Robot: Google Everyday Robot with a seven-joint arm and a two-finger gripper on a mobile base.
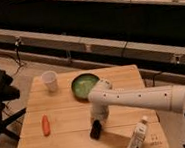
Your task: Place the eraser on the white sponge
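Observation:
The eraser [96, 130], a small black block, is at the front middle of the wooden table [68, 141]. My gripper [96, 123] points straight down from the white arm [139, 99], which reaches in from the right. The gripper is right over the eraser's top end, at or touching it. I cannot tell whether the eraser rests on the table or is held. The white sponge does not show; the arm and gripper may hide it.
A green bowl [84, 85] sits just behind the gripper. A white paper cup [49, 81] is at the back left. An orange carrot [45, 125] lies at the left. A white bottle [137, 137] lies near the front right edge.

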